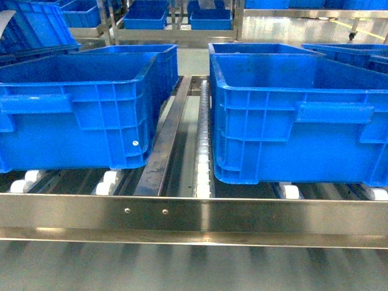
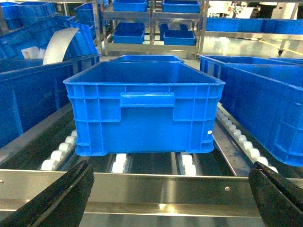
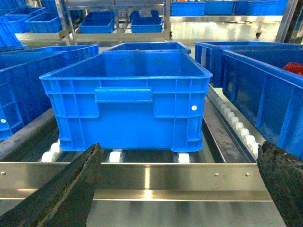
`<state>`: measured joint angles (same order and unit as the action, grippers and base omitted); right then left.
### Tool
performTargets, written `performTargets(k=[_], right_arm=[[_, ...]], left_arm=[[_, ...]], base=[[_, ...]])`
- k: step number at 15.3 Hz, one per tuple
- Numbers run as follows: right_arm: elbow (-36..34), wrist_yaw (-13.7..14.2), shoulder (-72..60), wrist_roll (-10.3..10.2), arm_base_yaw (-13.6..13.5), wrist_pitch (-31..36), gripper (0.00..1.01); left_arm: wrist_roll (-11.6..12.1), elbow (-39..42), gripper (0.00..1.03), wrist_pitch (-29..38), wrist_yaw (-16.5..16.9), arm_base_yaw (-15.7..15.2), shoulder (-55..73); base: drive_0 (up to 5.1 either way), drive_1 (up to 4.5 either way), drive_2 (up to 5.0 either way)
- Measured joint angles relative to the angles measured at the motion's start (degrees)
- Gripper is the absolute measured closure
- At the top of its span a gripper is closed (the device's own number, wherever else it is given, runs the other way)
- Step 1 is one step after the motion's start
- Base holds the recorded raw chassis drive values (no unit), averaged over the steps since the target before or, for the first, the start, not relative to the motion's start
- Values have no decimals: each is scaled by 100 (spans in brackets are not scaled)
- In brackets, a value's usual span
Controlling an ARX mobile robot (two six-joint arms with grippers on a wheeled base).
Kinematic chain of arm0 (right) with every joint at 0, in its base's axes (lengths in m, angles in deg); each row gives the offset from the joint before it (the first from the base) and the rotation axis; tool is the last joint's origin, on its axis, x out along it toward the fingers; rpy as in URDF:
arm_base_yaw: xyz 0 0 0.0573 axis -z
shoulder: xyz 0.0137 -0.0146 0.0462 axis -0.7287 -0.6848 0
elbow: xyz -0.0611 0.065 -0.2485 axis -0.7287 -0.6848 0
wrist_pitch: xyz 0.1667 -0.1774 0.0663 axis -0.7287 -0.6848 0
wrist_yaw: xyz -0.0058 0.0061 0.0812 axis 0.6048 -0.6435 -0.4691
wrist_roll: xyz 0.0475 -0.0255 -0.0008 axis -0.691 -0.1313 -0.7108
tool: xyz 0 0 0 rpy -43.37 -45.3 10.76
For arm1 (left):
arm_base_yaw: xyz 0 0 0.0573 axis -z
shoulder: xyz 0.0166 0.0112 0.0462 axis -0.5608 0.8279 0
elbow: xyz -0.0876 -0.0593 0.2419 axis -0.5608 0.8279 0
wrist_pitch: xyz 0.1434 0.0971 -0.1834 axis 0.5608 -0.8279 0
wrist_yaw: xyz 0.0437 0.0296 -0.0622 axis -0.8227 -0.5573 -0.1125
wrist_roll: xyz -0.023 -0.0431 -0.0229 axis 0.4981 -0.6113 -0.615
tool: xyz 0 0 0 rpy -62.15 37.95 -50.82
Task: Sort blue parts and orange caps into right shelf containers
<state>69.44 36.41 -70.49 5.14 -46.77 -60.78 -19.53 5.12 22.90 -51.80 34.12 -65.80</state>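
Left gripper (image 2: 170,198): wide open, empty.
Right gripper (image 3: 177,189): wide open, empty.
Risk: fingers may strike the shelf (image 1: 194,215) front rail when reaching the containers (image 1: 291,115).

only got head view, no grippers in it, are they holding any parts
Observer: No. The left gripper is open, nothing between its fingers, facing a blue crate.
Operator: and the right one
Observer: The right gripper is open and empty too.
Operator: anything in the crates
Observer: The right wrist view shows something red inside the neighbouring crate at its right edge; I cannot tell what it is.
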Motion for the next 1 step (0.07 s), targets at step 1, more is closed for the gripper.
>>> performTargets(k=[1], right_arm=[[0,0,0,-2,0,0,3]], left_arm=[[0,0,5,0,0,0,0]], base=[[0,0,0]])
